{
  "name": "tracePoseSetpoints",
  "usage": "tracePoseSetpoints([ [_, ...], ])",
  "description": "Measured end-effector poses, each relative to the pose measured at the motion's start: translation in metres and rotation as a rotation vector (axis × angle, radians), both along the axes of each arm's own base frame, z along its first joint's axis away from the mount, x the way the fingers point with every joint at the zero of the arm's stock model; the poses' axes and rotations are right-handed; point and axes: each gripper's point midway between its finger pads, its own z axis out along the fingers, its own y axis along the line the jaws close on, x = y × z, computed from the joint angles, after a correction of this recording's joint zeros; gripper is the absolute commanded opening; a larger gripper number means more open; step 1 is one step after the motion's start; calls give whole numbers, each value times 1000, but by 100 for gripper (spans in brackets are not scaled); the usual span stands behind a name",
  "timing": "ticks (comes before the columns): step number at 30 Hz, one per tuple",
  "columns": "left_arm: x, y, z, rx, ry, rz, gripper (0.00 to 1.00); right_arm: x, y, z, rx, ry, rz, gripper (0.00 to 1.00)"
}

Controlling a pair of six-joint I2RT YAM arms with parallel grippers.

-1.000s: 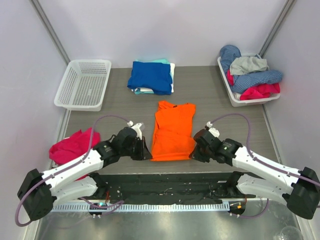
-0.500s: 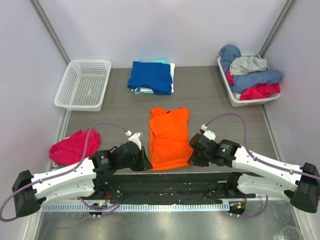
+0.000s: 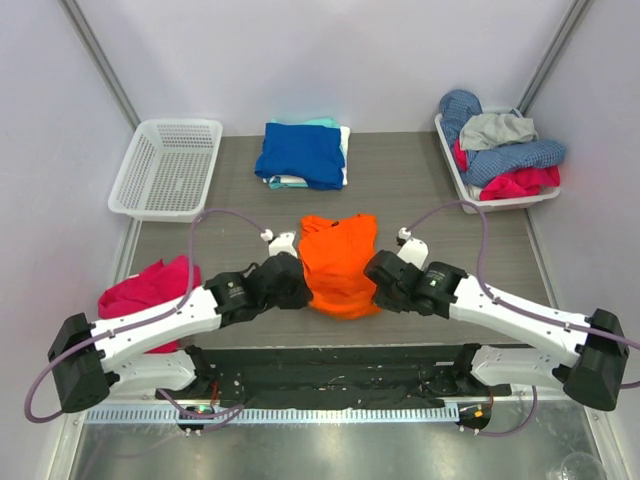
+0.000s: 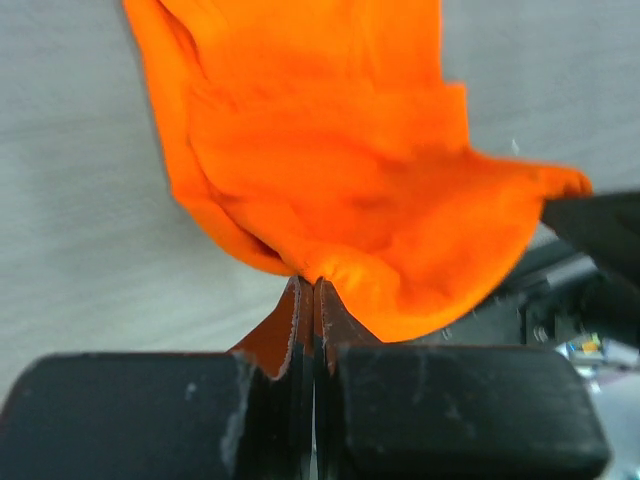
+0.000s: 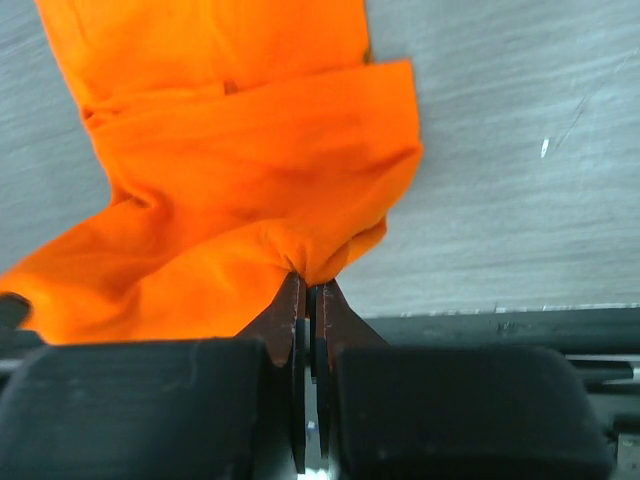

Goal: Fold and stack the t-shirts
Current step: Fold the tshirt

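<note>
Two grippers are clamped on the near hem of the orange shirt, one at each lower corner. The left gripper is seen with its jaws pressed together, and a pinch of orange cloth is trapped between them at the shirt's left corner. The right gripper is closed in the same way on a small bunch of cloth at the right corner.

The orange shirt is placed near the middle of the table, between the two arms, with its collar turned toward the far side. Its far part is laid flat on the grey surface. Its near part is raised off the table and hangs in a loose, rounded fold between the two pinched corners.

At the far middle of the table a stack of folded shirts is found, well apart from the orange one. A blue shirt is laid on top, and pale teal and white edges are shown beneath it.

A white basket is set at the far left. A white bin at the far right is heaped with blue, grey and pink clothes. A pink garment is crumpled at the table's left edge, beside the left arm.
</note>
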Motion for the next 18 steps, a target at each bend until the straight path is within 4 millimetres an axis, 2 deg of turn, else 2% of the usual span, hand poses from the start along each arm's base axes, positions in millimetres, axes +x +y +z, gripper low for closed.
tracePoseSetpoints([
  [5, 36, 19, -12, 61, 2, 77, 0, 22, -4, -7, -58, -22, -34, 1],
  [8, 50, 27, -15, 71, 7, 99, 0, 39, -8, -8, -59, -39, -66, 1],
  [13, 80, 30, -3, 47, -3, 107, 0, 77, -8, 1, -25, -79, -104, 1],
  [18, 108, 24, 6, 58, -26, 94, 0, 111, 2, 6, -45, -105, -76, 1],
])
